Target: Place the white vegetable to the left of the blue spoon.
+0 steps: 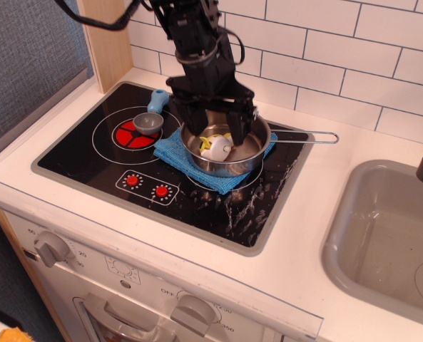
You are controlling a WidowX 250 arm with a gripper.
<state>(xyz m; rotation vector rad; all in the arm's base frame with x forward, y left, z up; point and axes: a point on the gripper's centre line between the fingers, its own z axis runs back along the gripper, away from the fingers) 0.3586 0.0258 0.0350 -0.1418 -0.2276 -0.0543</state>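
Observation:
The white vegetable [217, 148], small and rounded with yellow stem parts, lies inside the steel pan [248, 158] on a blue cloth [170, 148] on the stove. The blue spoon [150, 116] lies on the left burner, its light blue handle pointing to the back and its grey bowl to the front. My black gripper [217, 134] is open, lowered into the pan with one finger on each side of the white vegetable, just above it.
The black stove top [83, 153] has red burner marks and two red knob marks at the front. The pan's long handle [307, 137] points right. A grey sink [386, 235] is at the right. White tiled wall stands behind, a wooden post at the back left.

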